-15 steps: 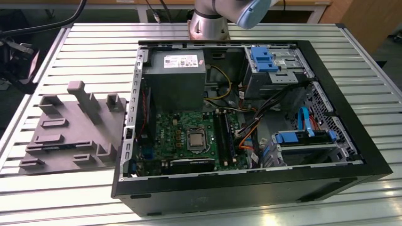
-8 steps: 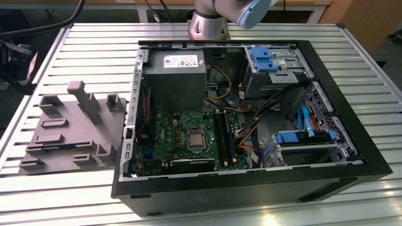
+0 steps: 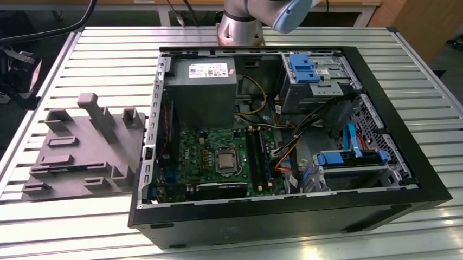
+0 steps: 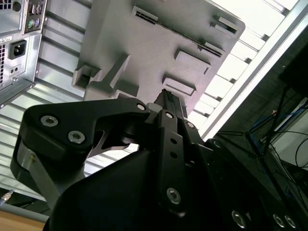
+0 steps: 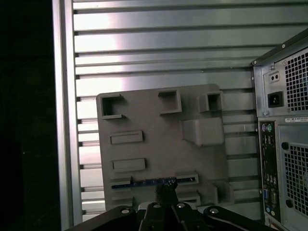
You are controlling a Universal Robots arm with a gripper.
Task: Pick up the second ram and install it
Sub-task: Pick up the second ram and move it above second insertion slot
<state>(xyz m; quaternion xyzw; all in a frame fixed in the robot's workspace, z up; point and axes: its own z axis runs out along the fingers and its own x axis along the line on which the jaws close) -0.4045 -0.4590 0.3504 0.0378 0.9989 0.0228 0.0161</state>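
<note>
Grey plastic fixture [image 3: 79,157] lies at the exterior view's left, open computer case [image 3: 289,135] at its right. First wrist view: second ram [image 5: 144,182] stands edgewise in a fixture slot, gripper [image 5: 166,191] near its middle; closed, holding nothing. Risk: an off-centre hold could jam it in the slot

second ram [image 5: 144,183] partly hidden behind gripper [image 5: 166,189] in first wrist view; arm [image 3: 250,21] cropped at exterior view's edge
</note>
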